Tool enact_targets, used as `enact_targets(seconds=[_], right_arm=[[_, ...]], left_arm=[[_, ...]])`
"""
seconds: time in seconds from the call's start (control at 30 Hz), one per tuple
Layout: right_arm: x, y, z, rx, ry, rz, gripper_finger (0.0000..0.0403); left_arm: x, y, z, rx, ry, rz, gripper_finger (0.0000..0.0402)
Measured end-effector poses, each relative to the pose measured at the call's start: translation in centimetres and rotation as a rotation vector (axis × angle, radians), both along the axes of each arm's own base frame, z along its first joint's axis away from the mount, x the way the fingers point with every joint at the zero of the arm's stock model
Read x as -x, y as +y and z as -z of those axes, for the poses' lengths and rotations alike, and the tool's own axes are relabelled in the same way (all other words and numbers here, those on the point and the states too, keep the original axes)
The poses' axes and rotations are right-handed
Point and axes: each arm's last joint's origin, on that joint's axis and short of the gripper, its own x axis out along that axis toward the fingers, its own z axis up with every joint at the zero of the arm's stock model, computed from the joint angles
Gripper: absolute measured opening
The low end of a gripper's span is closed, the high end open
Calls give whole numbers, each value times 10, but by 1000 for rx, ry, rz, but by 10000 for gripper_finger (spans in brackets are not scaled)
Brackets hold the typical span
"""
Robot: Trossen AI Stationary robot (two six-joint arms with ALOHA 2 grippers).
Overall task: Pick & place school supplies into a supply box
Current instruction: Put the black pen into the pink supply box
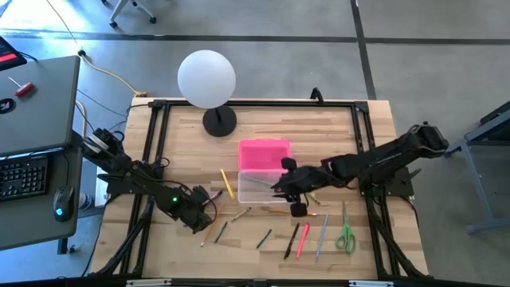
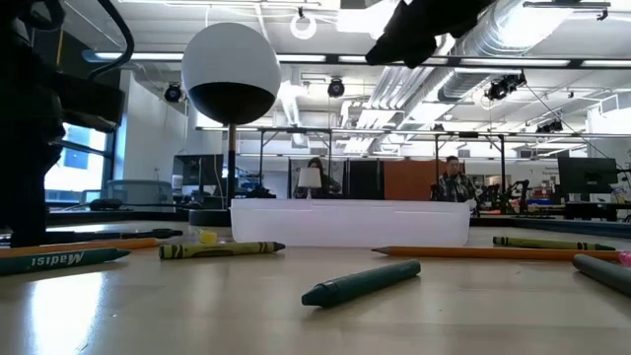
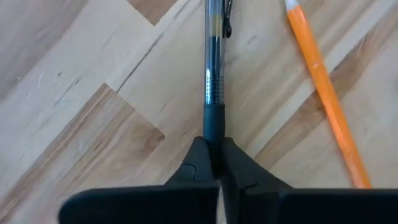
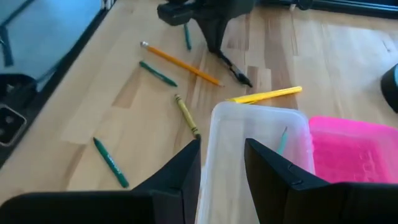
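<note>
I'm watching the left claw (image 3: pixel 217 163) down low on the surface (image 1: pixel 263 259), pressed together on the dark end of a pen (image 3: pixel 213 81) with a clear barrel, the pen lying flat on the wood and pointing away from the fingers. An orange pencil (image 3: pixel 323 81) is lying just beside it, apart from the claw. From above, the left claw (image 1: pixel 209 198) is sitting at the left of the surface, near a scatter of pencils. The right claw (image 4: pixel 222 163) is hanging over the near wall of the clear box (image 4: pixel 249 155), fingers part open and well above it. The box (image 1: pixel 259 188) is sitting mid-surface, open, with the pink lid (image 1: pixel 264 153) lying just behind it, toward the globe lamp (image 1: pixel 207 80). A thin green item is showing inside the box. The rest of the supplies are lying out on the wood: a yellow pencil (image 4: pixel 267 95) beside the box, green crayons (image 4: pixel 111 162) farther out, and the scissors (image 1: pixel 345 236) near the front right with pens (image 1: pixel 303 239) beside them. In the low view a dark green crayon (image 2: pixel 361 283) is lying in front of the box.
</note>
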Motion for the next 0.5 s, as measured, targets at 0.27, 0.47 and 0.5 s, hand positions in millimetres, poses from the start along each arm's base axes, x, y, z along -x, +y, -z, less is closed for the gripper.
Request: enact_targets(seconds=[0.27,0.47,0.5], right_arm=[[7,4,-6,57,-21,53,103],[14,2,-15,34,-37,74,103],[15,2,-16,33,-40,73,103]], left_arm=[[-24,-9,-43,-126,-45,-7,55],[-57,-2,-95,-256,-125,93,38],[-64,3,-102,-272,-130,121,36]])
